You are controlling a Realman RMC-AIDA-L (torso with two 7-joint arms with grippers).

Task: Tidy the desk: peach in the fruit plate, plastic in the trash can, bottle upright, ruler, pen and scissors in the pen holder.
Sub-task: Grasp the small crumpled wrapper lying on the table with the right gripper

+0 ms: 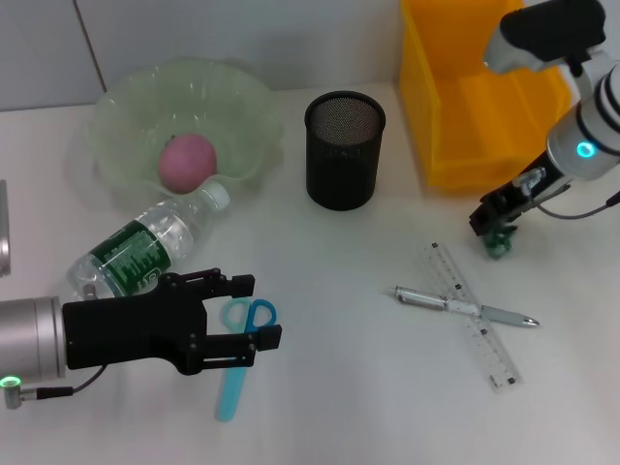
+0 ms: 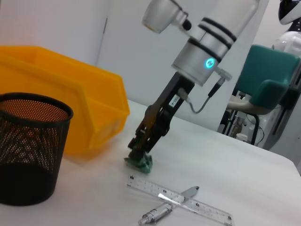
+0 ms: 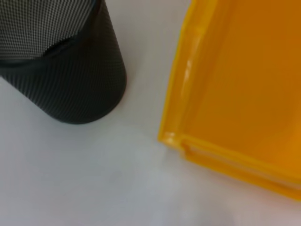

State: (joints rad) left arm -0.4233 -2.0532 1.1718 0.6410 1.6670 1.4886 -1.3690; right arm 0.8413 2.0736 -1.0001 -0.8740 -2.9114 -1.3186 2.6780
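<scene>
A pink peach (image 1: 186, 162) lies in the pale green fruit plate (image 1: 242, 97) at the back left. In front of it a clear bottle (image 1: 136, 254) with a green label lies on its side. My left gripper (image 1: 250, 312) is open, its black fingers either side of the loops of the teal scissors (image 1: 231, 387). My right gripper (image 1: 496, 231) (image 2: 140, 148) is down at the table, closing on a crumpled green plastic (image 1: 498, 248) (image 2: 139, 163) that touches the surface. The pen (image 1: 465, 308) (image 2: 160, 213) lies crossed over the clear ruler (image 1: 480, 325) (image 2: 188, 202).
The black mesh pen holder (image 1: 344, 165) (image 2: 28, 146) (image 3: 66, 70) stands at the back centre. The yellow trash can (image 1: 484, 116) (image 2: 70, 103) (image 3: 240, 84) sits to its right, just behind my right gripper. A teal chair (image 2: 268, 89) stands beyond the table.
</scene>
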